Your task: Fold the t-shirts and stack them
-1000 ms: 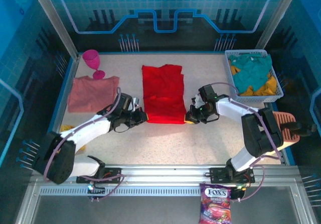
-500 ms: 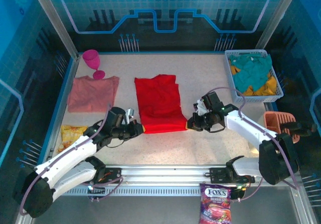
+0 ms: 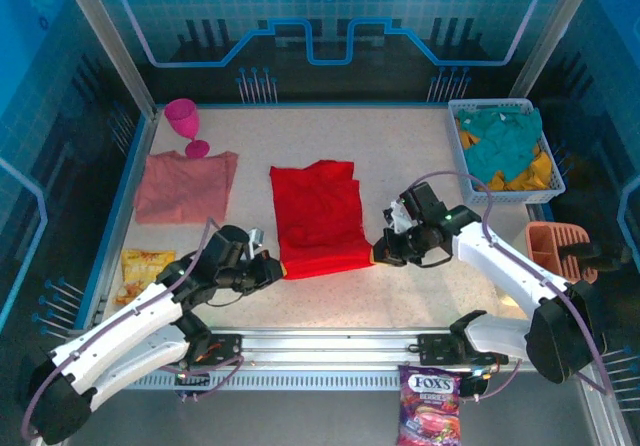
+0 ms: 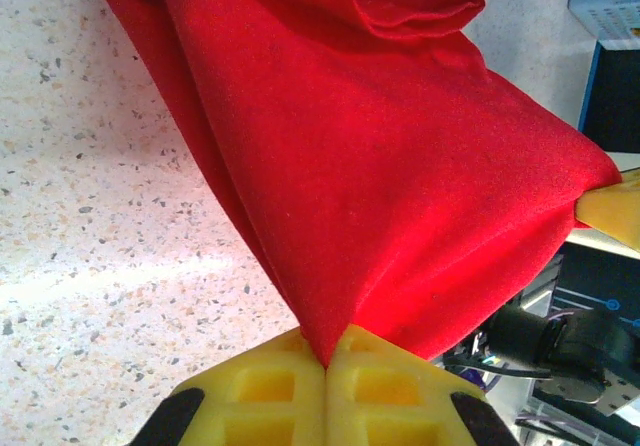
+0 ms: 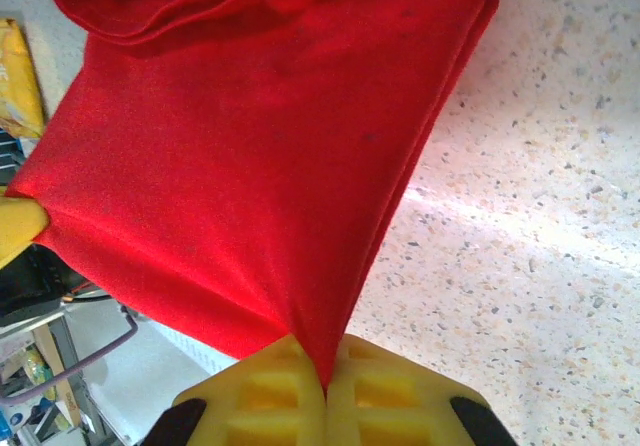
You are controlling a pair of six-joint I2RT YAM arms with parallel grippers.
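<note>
The bright red t-shirt (image 3: 318, 218) lies folded into a narrow strip at the table's middle. My left gripper (image 3: 281, 266) is shut on its near left corner, and the cloth (image 4: 390, 166) runs up from between the yellow fingers (image 4: 260, 391). My right gripper (image 3: 377, 257) is shut on the near right corner; the red fabric (image 5: 250, 146) stretches taut away from its yellow fingers (image 5: 390, 396). The near hem is pulled tight between both grippers. The salmon-pink t-shirt (image 3: 184, 186) lies folded at the left of the table, apart from both arms.
A pink goblet (image 3: 186, 124) stands at the far left behind the pink shirt. A white basket (image 3: 548, 181) holding teal and yellow cloth sits far right. A yellow snack packet (image 3: 140, 269) lies near left, an orange rack (image 3: 556, 248) at the right edge, a candy bag (image 3: 430, 411) in front.
Both grippers have drawn the red t-shirt's near edge toward the front of the table and slightly left; the shirt slid with them. The pink shirt has not moved.
</note>
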